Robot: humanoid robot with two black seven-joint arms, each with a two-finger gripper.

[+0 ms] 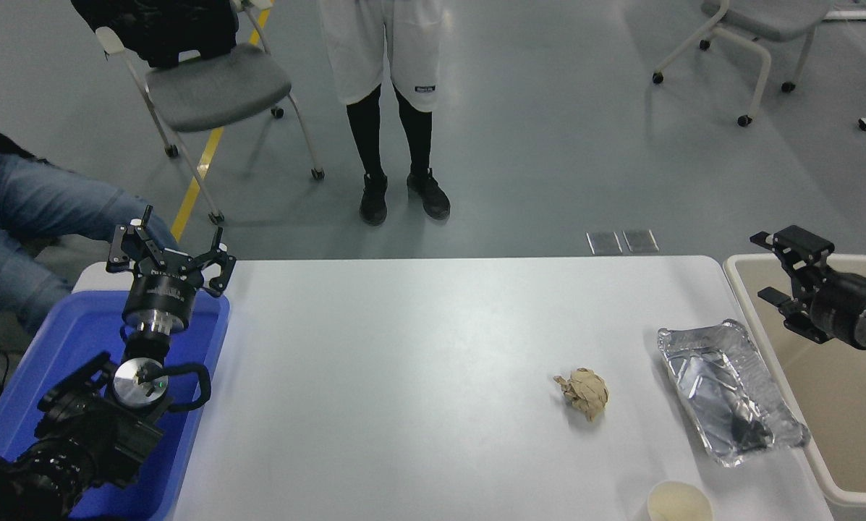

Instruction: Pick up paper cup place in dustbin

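Observation:
The paper cup stands upright at the table's near edge, toward the right, its pale cream mouth facing up. To the right of the table is the beige dustbin, its inside in view. My right gripper comes in from the right edge and hovers over the dustbin's far end, open and holding nothing, well away from the cup. My left gripper stays parked open over the far end of the blue tray at the lower left.
A crumpled brown paper ball lies on the white table, with a silver foil tray to its right beside the bin. The blue tray sits at the left. A person's legs stand beyond the far edge; another sits at left.

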